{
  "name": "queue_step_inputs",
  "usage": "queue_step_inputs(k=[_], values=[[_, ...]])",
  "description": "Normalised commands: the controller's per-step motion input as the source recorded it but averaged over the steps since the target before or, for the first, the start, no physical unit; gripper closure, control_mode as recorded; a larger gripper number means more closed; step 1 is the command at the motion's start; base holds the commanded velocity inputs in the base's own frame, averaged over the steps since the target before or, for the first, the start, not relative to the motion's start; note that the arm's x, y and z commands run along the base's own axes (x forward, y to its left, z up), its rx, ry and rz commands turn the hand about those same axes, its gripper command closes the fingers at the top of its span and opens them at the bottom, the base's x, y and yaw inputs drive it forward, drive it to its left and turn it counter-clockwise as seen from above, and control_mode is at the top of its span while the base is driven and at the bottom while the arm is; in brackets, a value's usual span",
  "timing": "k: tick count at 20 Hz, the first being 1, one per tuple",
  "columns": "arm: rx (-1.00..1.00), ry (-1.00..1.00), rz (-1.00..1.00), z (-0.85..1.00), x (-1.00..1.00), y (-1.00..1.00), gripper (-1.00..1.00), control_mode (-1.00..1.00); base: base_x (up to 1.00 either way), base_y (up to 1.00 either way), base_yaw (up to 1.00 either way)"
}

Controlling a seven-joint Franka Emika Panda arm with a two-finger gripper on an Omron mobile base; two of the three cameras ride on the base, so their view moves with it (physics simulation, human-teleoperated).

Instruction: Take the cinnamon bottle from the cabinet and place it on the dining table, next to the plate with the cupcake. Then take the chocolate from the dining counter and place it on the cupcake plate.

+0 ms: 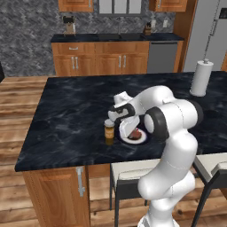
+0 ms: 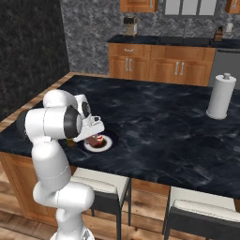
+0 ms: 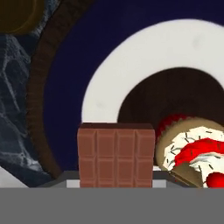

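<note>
The gripper (image 1: 129, 128) is positioned low over the plate (image 1: 142, 138) on the dark marbled counter (image 1: 71, 111), near the counter's front edge. In the hand view the chocolate (image 3: 116, 155), a brown segmented bar, stands between the finger tips directly over the plate's dark blue band and white ring (image 3: 131, 65); the jaws are closed narrowly on the bar. Whether the bar's lower edge touches the plate cannot be determined, since that edge is cut off at the bottom of the view. The cupcake (image 3: 192, 151), with white frosting, red topping and a red liner, sits on the plate just beside the chocolate. The cinnamon bottle (image 1: 109, 131), amber with a pale cap, stands upright on the counter just beside the plate's rim, on the side away from the arm in the left base view. In the right base view the arm largely hides the bottle. A white paper towel roll (image 1: 201, 77) stands upright on the far part of the counter, well apart from the plate. Two stools (image 2: 101, 187) are tucked under the counter's front edge.
</note>
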Motion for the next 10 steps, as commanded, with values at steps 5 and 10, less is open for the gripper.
queue_step_inputs(k=[5, 10], values=[[0.00, 0.00, 0.00, -0.04, 0.01, 0.04, 1.00, -1.00, 0.00, 0.00, 0.00], [0.00, -0.03, 0.00, 0.00, 0.00, 0.01, -1.00, -1.00, 0.00, 0.00, 0.00]])
